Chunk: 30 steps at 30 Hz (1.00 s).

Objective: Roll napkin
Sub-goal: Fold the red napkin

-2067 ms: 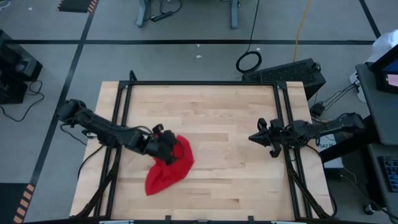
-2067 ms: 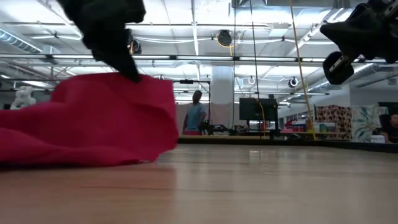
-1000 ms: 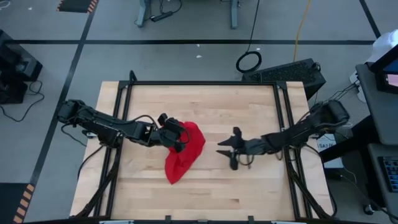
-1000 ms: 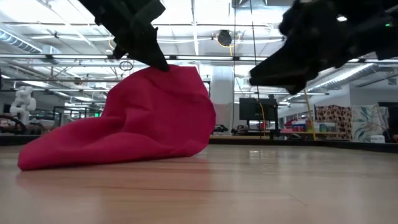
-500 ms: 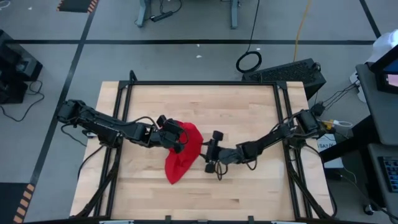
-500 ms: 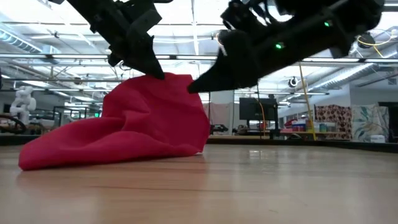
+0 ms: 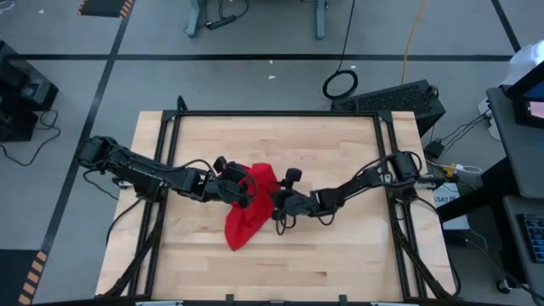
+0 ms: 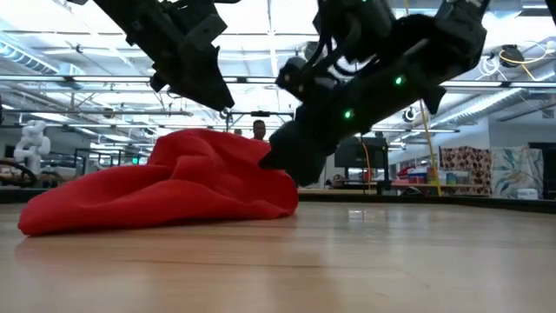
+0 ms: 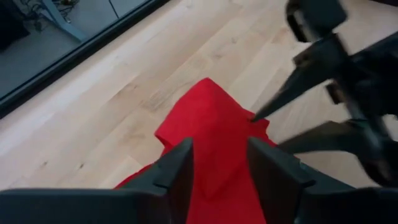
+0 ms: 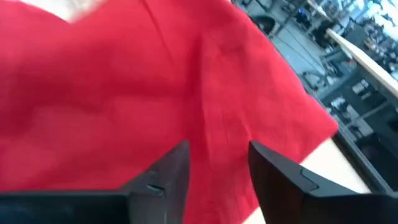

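Note:
The red napkin (image 7: 246, 217) lies in a crumpled heap on the wooden table, left of centre, with its bulk resting on the boards (image 8: 156, 187). My left gripper (image 7: 245, 189) hangs open just above the heap's top (image 8: 224, 106) and touches nothing; cloth shows below the gap between its fingers (image 9: 219, 149). My right gripper (image 7: 276, 204) is open at the heap's right side (image 8: 269, 161), pointing toward the table's left. Red cloth fills the right wrist view beyond its fingers (image 10: 216, 152). My right gripper comes nearly level from the table's right. One fingertip (image 9: 256, 116) reaches the napkin's right-hand edge (image 9: 247, 119), while the other finger (image 9: 311, 134) stands apart beside it. Whether any cloth lies between the fingers I cannot tell. The napkin rests on the table.
Black frame rails (image 7: 272, 113) run along the table's far, left and right sides. Bare boards (image 7: 340, 255) stretch to the right of and nearer than the napkin. Beyond the table, the low view shows a workshop room with a person (image 8: 258, 130) standing far off.
My left gripper has opened and let go of the napkin. The napkin's raised peak has slumped into a lower heap on the table. My right gripper has swept toward the table's left and down, rolling as it went, and has reached the napkin's right side.

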Each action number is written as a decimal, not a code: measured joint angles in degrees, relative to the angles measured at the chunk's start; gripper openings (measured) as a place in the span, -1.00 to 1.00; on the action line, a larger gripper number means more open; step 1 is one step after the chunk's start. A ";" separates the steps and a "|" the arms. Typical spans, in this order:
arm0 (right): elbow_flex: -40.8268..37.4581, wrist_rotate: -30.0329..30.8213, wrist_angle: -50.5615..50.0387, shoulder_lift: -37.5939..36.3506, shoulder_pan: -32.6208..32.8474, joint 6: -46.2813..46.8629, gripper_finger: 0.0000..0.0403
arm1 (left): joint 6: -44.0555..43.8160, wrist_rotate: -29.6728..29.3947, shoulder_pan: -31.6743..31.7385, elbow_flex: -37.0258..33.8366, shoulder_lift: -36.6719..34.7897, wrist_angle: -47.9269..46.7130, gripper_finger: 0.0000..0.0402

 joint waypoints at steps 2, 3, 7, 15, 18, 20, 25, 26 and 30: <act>-0.01 0.02 0.26 0.15 -0.38 0.87 -0.39 | 0.01 -0.03 -0.38 -0.02 0.00 0.00 -0.18; 0.00 0.02 0.29 0.15 -0.42 1.19 -0.46 | 0.02 -0.04 -0.63 -0.02 0.00 0.02 -0.17; 0.00 0.00 0.04 0.19 -0.40 1.30 -0.82 | 0.66 -0.04 -1.63 -0.02 0.00 0.24 -0.17; -0.02 0.00 -3.04 -0.32 -0.64 0.73 -0.99 | 5.07 0.33 -2.65 -0.02 0.00 4.37 -0.17; -0.02 0.02 -3.66 -1.34 -0.47 0.16 -0.99 | 4.98 0.33 -2.84 -0.02 0.00 4.12 -0.17; -0.02 0.00 -4.48 -2.25 -0.22 0.19 -1.00 | 5.26 0.35 -3.38 -0.02 0.00 4.17 -0.17; -0.02 0.00 -4.66 -3.29 0.17 1.16 -1.00 | 8.37 0.65 -4.89 -0.02 0.00 4.00 -0.17; -0.02 0.00 -4.71 -3.29 0.17 1.16 -0.99 | 9.22 0.63 -5.21 -0.02 0.00 3.62 -0.17; -0.02 -0.31 -7.38 -3.04 0.15 1.28 -0.87 | 9.46 0.72 -5.73 -0.02 0.00 0.10 -0.17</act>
